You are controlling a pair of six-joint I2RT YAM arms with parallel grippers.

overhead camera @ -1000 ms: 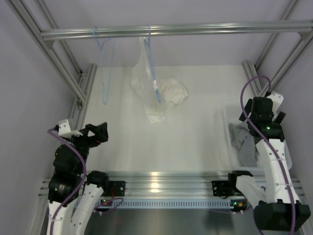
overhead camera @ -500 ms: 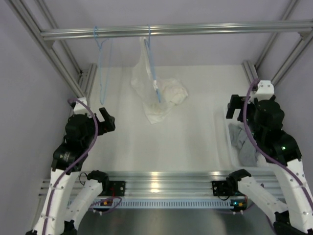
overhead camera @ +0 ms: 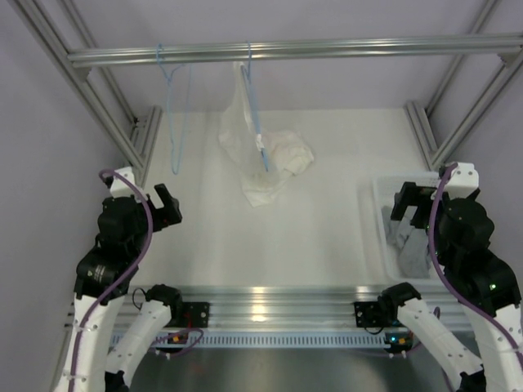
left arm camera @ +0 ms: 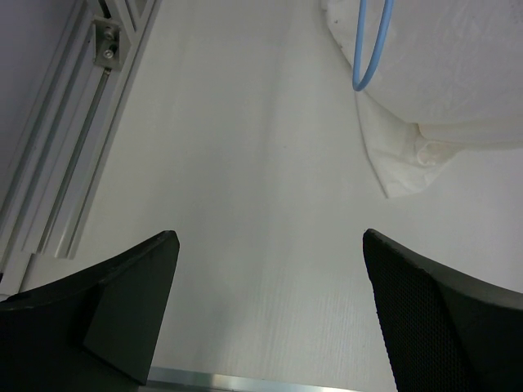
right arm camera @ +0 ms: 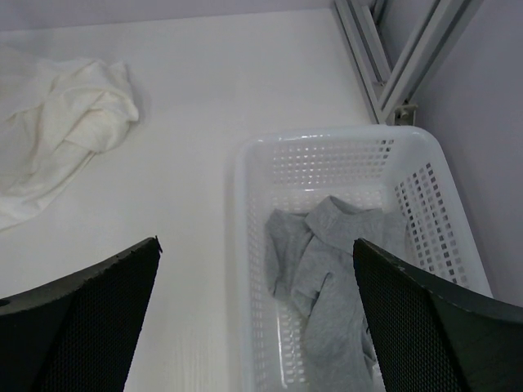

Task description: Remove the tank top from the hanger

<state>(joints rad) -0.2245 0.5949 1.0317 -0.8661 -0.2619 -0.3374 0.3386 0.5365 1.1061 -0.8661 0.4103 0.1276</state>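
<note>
The grey tank top [overhead camera: 406,241] lies crumpled in a white basket [overhead camera: 377,214] at the right; it also shows in the right wrist view [right arm camera: 335,278]. The bare light-blue hanger [overhead camera: 174,114] hangs from the top bar at the left, with nothing on it. My right gripper [overhead camera: 413,204] is open and empty above the basket; in its wrist view [right arm camera: 255,241] the jaws stand wide apart. My left gripper [overhead camera: 167,208] is open and empty over the table at the left, below the bare hanger; its wrist view [left arm camera: 270,237] shows only tabletop between the jaws.
A second blue hanger [overhead camera: 255,122] on the bar carries a large white garment [overhead camera: 270,159] that drapes onto the table; both also show in the left wrist view, garment [left arm camera: 458,73] and hanger [left arm camera: 372,49]. Aluminium frame posts [overhead camera: 122,131] stand at both sides.
The right arm has shifted and raised its wrist. The right gripper moved higher over the basket. The left gripper moved slightly left. The tank top stayed in the basket.
</note>
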